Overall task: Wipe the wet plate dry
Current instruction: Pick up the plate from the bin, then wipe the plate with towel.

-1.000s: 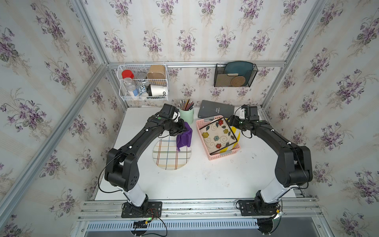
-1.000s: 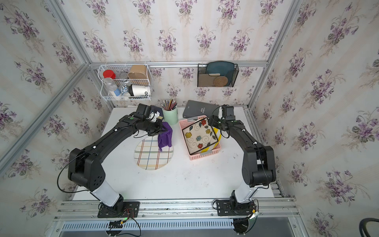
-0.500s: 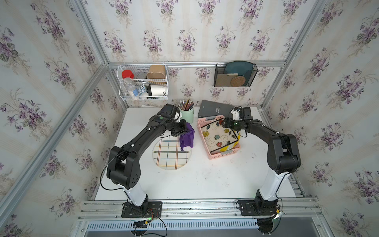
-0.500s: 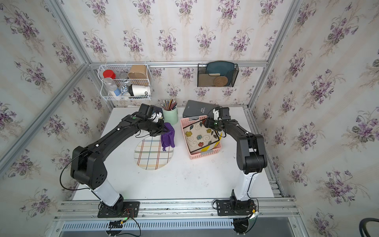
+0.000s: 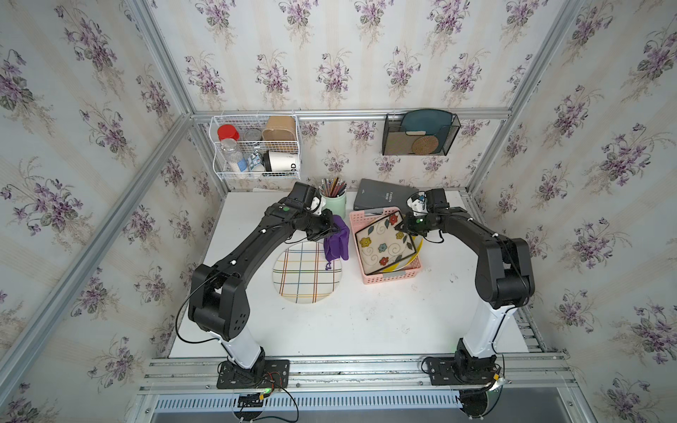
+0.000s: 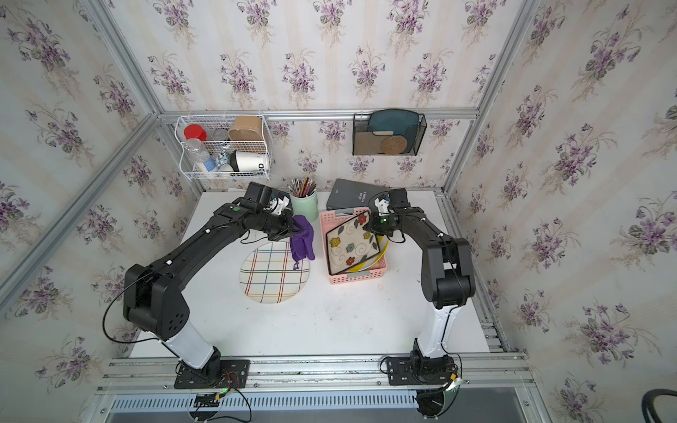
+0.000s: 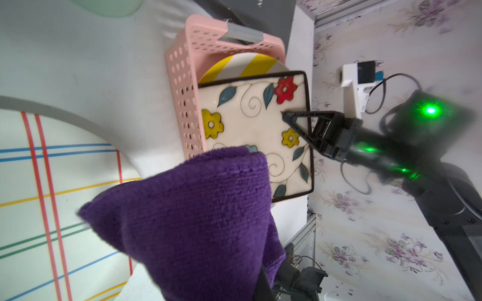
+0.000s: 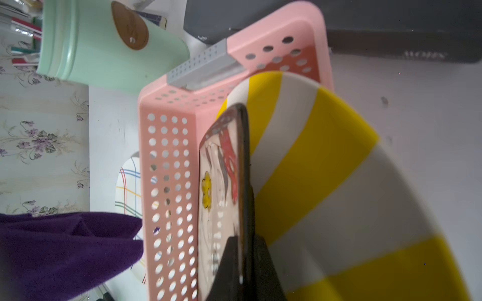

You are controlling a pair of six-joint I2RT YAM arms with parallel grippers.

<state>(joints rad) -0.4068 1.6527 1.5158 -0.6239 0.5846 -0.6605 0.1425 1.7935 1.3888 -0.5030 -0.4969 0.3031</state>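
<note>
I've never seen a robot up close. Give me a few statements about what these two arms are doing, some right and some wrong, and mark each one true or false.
1. The left end effector holds a purple cloth. True.
2. The square floral plate lies flat on the table. False: it stands tilted in the pink basket, in front of a yellow-striped plate.
3. The right end effector is closed on the floral plate's edge. True.
4. The round plaid plate sits in the basket. False: it lies on the table beside the basket.
5. The green cup holds pencils. True.
</note>
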